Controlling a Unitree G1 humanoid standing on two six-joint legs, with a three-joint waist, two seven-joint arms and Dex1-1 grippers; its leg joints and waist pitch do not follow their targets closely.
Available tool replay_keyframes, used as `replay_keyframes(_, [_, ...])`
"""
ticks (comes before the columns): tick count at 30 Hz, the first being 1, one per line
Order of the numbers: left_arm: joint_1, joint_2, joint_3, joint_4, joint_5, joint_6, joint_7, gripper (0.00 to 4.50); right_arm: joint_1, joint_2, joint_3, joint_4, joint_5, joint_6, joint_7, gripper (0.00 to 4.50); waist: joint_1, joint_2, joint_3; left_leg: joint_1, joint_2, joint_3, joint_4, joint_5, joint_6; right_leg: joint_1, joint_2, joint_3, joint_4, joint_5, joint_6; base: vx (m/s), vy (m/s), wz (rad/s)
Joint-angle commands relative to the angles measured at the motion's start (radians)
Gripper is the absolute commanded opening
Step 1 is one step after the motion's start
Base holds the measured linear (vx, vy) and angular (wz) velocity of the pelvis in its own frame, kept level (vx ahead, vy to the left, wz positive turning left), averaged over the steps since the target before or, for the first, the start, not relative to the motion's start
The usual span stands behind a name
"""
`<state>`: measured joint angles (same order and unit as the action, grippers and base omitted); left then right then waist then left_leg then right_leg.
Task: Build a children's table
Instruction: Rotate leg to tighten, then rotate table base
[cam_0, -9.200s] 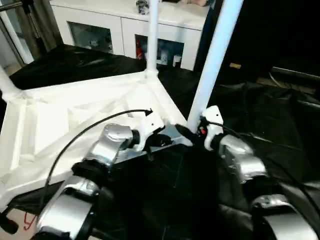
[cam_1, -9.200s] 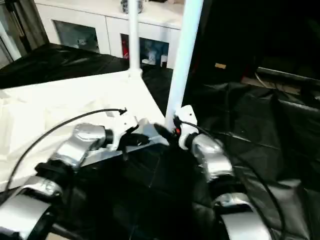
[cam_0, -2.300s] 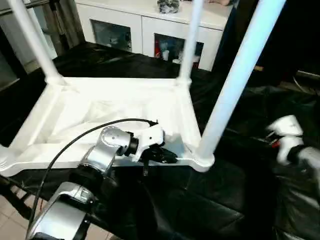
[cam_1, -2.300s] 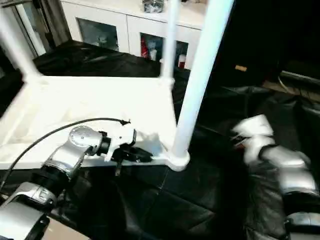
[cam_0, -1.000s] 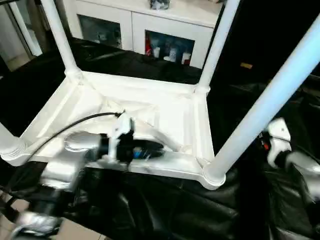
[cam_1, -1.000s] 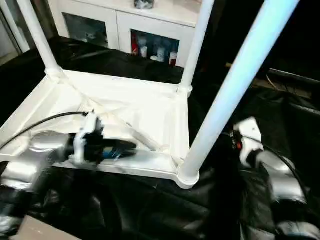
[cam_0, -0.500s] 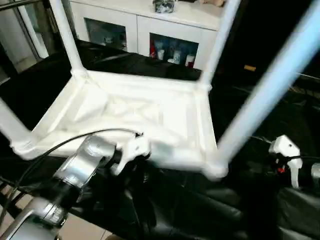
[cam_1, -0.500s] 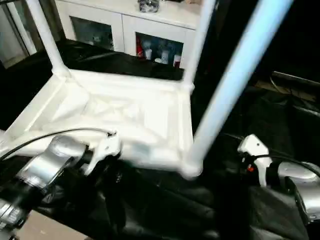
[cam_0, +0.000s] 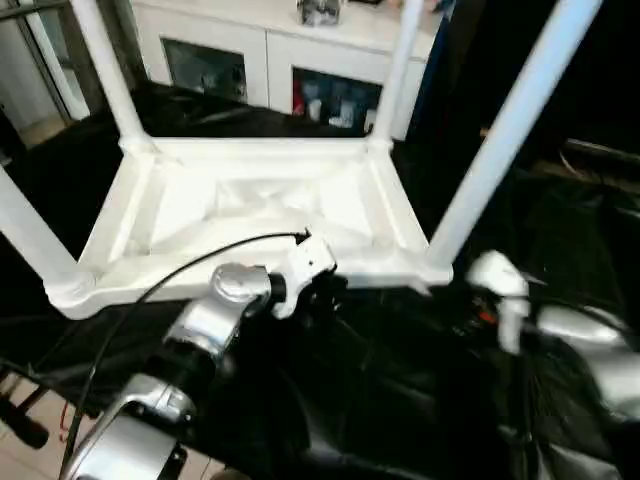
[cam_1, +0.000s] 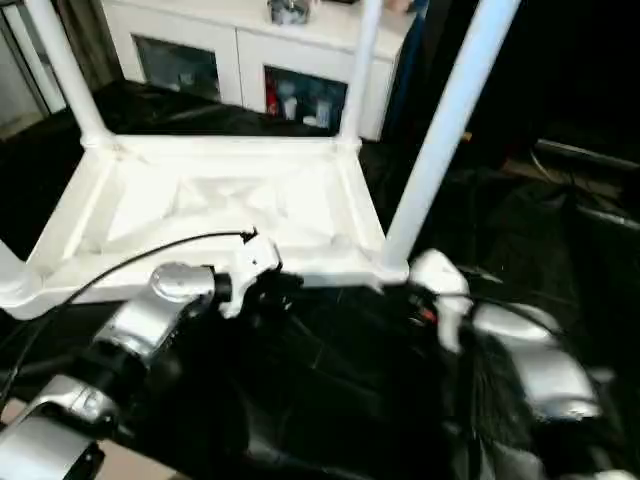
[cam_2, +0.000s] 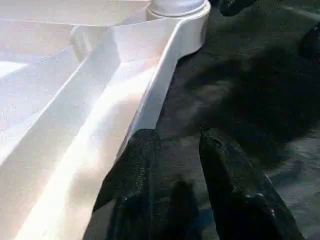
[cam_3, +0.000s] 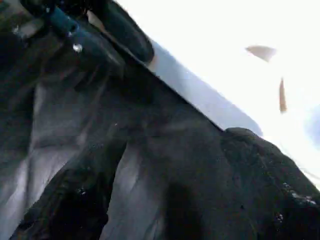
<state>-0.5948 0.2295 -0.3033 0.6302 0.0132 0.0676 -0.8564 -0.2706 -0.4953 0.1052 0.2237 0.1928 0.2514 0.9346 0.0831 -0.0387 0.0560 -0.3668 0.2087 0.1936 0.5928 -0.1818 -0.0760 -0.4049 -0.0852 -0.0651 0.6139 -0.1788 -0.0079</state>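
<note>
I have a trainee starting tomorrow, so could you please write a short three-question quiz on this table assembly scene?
1. True or false: the children's table lies upside down on the black sheet.
2. How many legs stand in its corner sockets: A two, B three, C four?
3. Fill in: the left gripper has nothing between its fingers and sits beside the table's near ____.

Key: 1 true; 2 C; 3 edge.

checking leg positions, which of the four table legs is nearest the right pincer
The near-right leg, the big tube rising from the corner socket just beside the right pincer. The other three legs stand at the table top's far and left corners.
</note>
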Motion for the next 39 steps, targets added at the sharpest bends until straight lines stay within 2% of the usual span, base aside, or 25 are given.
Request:
replay_keyframes(1, [0.017, 0.019, 0.06, -0.039, -0.016, -0.015, 0.027, 1.66, -0.021, 0.025, 0.014, 0.025, -0.024, -0.017, -0.04, 3.52, 0.0, -0.005, -0.071, 0.005, 0.024, -0.015, -0.065, -0.184, 0.045, 0.05, -0.056, 0.037, -0.075, -0.221, -0.184, 0.0, 0.0, 0.0])
replay_keyframes(2, [0.055, 0.027, 0.103, -0.097, -0.059, -0.018, 0.003, 1.66, -0.041, 0.06, 0.018, 0.046, -0.032, -0.023, -0.062, 3.52, 0.0, -0.007, -0.071, 0.007, 0.026, -0.014, -0.065, -0.187, 0.041, 0.049, -0.058, 0.038, -0.074, -0.218, -0.191, 0.0, 0.0, 0.0])
replay_keyframes(4, [0.078, 0.031, 0.128, -0.134, -0.091, -0.008, -0.014, 1.66, -0.049, 0.075, 0.022, 0.055, -0.034, -0.031, -0.072, 3.52, -0.002, -0.005, -0.071, 0.008, 0.027, -0.014, -0.066, -0.184, 0.038, 0.048, -0.057, 0.038, -0.069, -0.198, -0.205, 0.0, 0.0, 0.0])
replay_keyframes(5, [0.099, 0.036, 0.155, -0.171, -0.122, 0.022, -0.023, 1.82, -0.058, 0.087, 0.023, 0.067, -0.037, -0.04, -0.085, 3.52, -0.002, -0.001, -0.071, 0.011, 0.028, -0.012, -0.066, -0.181, 0.036, 0.045, -0.055, 0.04, -0.067, -0.177, -0.215, 0.0, 0.0, 0.0])
replay_keyframes(6, [0.127, 0.048, 0.179, -0.22, -0.159, 0.06, -0.047, 1.93, -0.069, 0.102, 0.021, 0.082, -0.038, -0.041, -0.103, 3.52, -0.003, -0.009, -0.07, 0.01, 0.029, -0.011, -0.067, -0.176, 0.035, 0.046, -0.055, 0.04, -0.065, -0.167, -0.221, 0.0, 0.0, 0.0])
replay_keyframes(7, [0.164, 0.073, 0.188, -0.273, -0.195, 0.087, -0.083, 1.93, -0.082, 0.117, 0.019, 0.105, -0.044, -0.056, -0.121, 3.52, -0.003, -0.005, -0.068, 0.008, 0.029, -0.011, -0.068, -0.173, 0.036, 0.047, -0.055, 0.04, -0.064, -0.166, -0.223, 0.0, 0.0, 0.0])
replay_keyframes(9, [0.249, 0.131, 0.194, -0.373, -0.265, 0.124, -0.152, 2.02, -0.122, 0.152, 0.006, 0.172, -0.056, -0.081, -0.178, 3.52, -0.003, -0.006, -0.065, 0.012, 0.028, -0.009, -0.071, -0.19, 0.028, 0.041, -0.052, 0.041, -0.066, -0.189, -0.22, 0.0, 0.0, 0.0])
replay_keyframes(10, [0.282, 0.151, 0.195, -0.407, -0.288, 0.132, -0.181, 2.12, -0.139, 0.166, -0.002, 0.202, -0.06, -0.091, -0.204, 3.52, -0.008, -0.002, -0.063, 0.012, 0.028, -0.009, -0.075, -0.204, 0.02, 0.038, -0.052, 0.042, -0.066, -0.211, -0.217, 0.0, 0.0, 0.0])
replay_keyframes(11, [0.311, 0.166, 0.202, -0.434, -0.306, 0.143, -0.2, 2.25, -0.16, 0.181, -0.013, 0.235, -0.063, -0.101, -0.236, 3.52, -0.01, 0.002, -0.064, 0.017, 0.028, -0.007, -0.074, -0.223, 0.007, 0.034, -0.052, 0.043, -0.067, -0.228, -0.214, 0.0, 0.0, 0.0])
replay_keyframes(13, [0.384, 0.202, 0.232, -0.498, -0.349, 0.182, -0.232, 2.35, -0.205, 0.214, -0.041, 0.304, -0.063, -0.119, -0.308, 3.52, -0.012, 0.002, -0.062, 0.017, 0.027, -0.007, -0.076, -0.233, -0.001, 0.035, -0.05, 0.045, -0.068, -0.241, -0.206, 0.0, 0.0, 0.0])
replay_keyframes(16, [0.45, 0.246, 0.259, -0.54, -0.363, 0.213, -0.256, 2.58, -0.241, 0.239, -0.073, 0.358, -0.064, -0.128, -0.387, 3.52, -0.01, 0.008, -0.06, 0.024, 0.027, -0.005, -0.079, -0.261, -0.019, 0.03, -0.046, 0.047, -0.07, -0.25, -0.192, 0.0, 0.0, 0.0])
replay_keyframes(17, [0.475, 0.26, 0.278, -0.553, -0.373, 0.224, -0.257, 2.7, -0.253, 0.249, -0.09, 0.379, -0.059, -0.134, -0.419, 3.52, -0.01, 0.016, -0.059, 0.023, 0.025, -0.007, -0.082, -0.27, -0.028, 0.031, -0.046, 0.047, -0.07, -0.262, -0.186, 0.0, 0.0, 0.0])
replay_keyframes(19, [0.49, 0.268, 0.291, -0.561, -0.38, 0.231, -0.256, 2.8, -0.26, 0.256, -0.101, 0.392, -0.056, -0.138, -0.439, 3.52, -0.011, 0.013, -0.059, 0.026, 0.025, -0.006, -0.081, -0.285, -0.033, 0.029, -0.046, 0.048, -0.073, -0.268, -0.181, 0.0, 0.0, 0.0])
replay_keyframes(20, [0.531, 0.297, 0.32, -0.574, -0.401, 0.239, -0.26, 2.86, -0.278, 0.271, -0.13, 0.428, -0.042, -0.152, -0.485, 3.52, -0.01, 0.018, -0.059, 0.028, 0.025, -0.006, -0.081, -0.297, -0.039, 0.027, -0.046, 0.049, -0.072, -0.264, -0.18, 0.0, 0.0, 0.0])
replay_keyframes(21, [0.553, 0.31, 0.335, -0.581, -0.41, 0.237, -0.261, 3.08, -0.286, 0.278, -0.144, 0.446, -0.035, -0.163, -0.509, 3.52, -0.013, 0.018, -0.058, 0.021, 0.024, -0.008, -0.084, -0.298, -0.041, 0.031, -0.045, 0.048, -0.071, -0.268, -0.177, 0.0, 0.0, 0.0])
replay_keyframes(23, [0.599, 0.334, 0.367, -0.594, -0.423, 0.228, -0.263, 3.23, -0.301, 0.293, -0.174, 0.484, -0.016, -0.181, -0.553, 3.52, -0.013, 0.018, -0.058, 0.028, 0.023, -0.006, -0.082, -0.317, -0.043, 0.025, -0.043, 0.049, -0.073, -0.277, -0.171, 0.0, 0.0, 0.0])
replay_keyframes(25, [0.643, 0.334, 0.433, -0.589, -0.436, 0.182, -0.244, 3.38, -0.314, 0.306, -0.202, 0.524, -0.003, -0.192, -0.602, 3.52, -0.014, 0.016, -0.057, 0.025, 0.024, -0.008, -0.085, -0.32, -0.045, 0.027, -0.043, 0.048, -0.075, -0.286, -0.165, 0.0, 0.0, 0.0])
replay_keyframes(26, [0.659, 0.337, 0.47, -0.572, -0.436, 0.14, -0.238, 3.51, -0.322, 0.308, -0.214, 0.548, -0.002, -0.196, -0.632, 3.52, -0.012, 0.017, -0.058, 0.029, 0.023, -0.007, -0.085, -0.324, -0.044, 0.024, -0.042, 0.048, -0.077, -0.284, -0.162, 0.0, 0.0, 0.0])
replay_keyframes(28, [0.68, 0.347, 0.506, -0.56, -0.439, 0.11, -0.241, 3.68, -0.333, 0.309, -0.226, 0.582, -0.006, -0.204, -0.667, 3.52, -0.012, 0.017, -0.058, 0.029, 0.023, -0.007, -0.085, -0.332, -0.046, 0.024, -0.04, 0.047, -0.075, -0.278, -0.16, 0.0, 0.0, 0.0])
replay_keyframes(29, [0.689, 0.352, 0.518, -0.561, -0.445, 0.112, -0.244, 3.74, -0.337, 0.309, -0.231, 0.596, -0.008, -0.208, -0.679, 3.52, -0.013, 0.017, -0.057, 0.03, 0.023, -0.007, -0.085, -0.337, -0.046, 0.022, -0.038, 0.048, -0.075, -0.278, -0.158, 0.0, 0.0, 0.0])
replay_keyframes(31, [0.725, 0.39, 0.556, -0.573, -0.462, 0.125, -0.271, 3.83, -0.353, 0.305, -0.248, 0.64, -0.013, -0.221, -0.72, 3.52, -0.011, 0.011, -0.057, 0.028, 0.022, -0.006, -0.085, -0.336, -0.043, 0.023, -0.041, 0.048, -0.073, -0.283, -0.157, 0.0, 0.0, 0.0])
replay_keyframes(33, [0.758, 0.423, 0.579, -0.596, -0.484, 0.152, -0.292, 4.09, -0.367, 0.303, -0.262, 0.672, -0.011, -0.233, -0.739, 3.52, -0.013, 0.014, -0.056, 0.032, 0.022, -0.005, -0.084, -0.339, -0.04, 0.018, -0.04, 0.05, -0.072, -0.292, -0.152, 0.0, 0.0, 0.0])
replay_keyframes(37, [0.809, 0.461, 0.6, -0.622, -0.496, 0.177, -0.327, 4.4, -0.378, 0.299, -0.268, 0.698, -0.013, -0.247, -0.747, 3.52, -0.01, 0.012, -0.053, 0.033, 0.023, -0.005, -0.088, -0.365, -0.043, 0.016, -0.038, 0.05, -0.073, -0.298, -0.151, 0.0, 0.0, 0.0])
replay_keyframes(39, [0.846, 0.49, 0.637, -0.638, -0.517, 0.203, -0.343, 4.4, -0.383, 0.295, -0.268, 0.715, -0.012, -0.257, -0.75, 3.52, -0.012, 0.011, -0.053, 0.03, 0.024, -0.008, -0.089, -0.378, -0.047, 0.018, -0.039, 0.051, -0.072, -0.311, -0.148, 0.0, 0.0, 0.0])
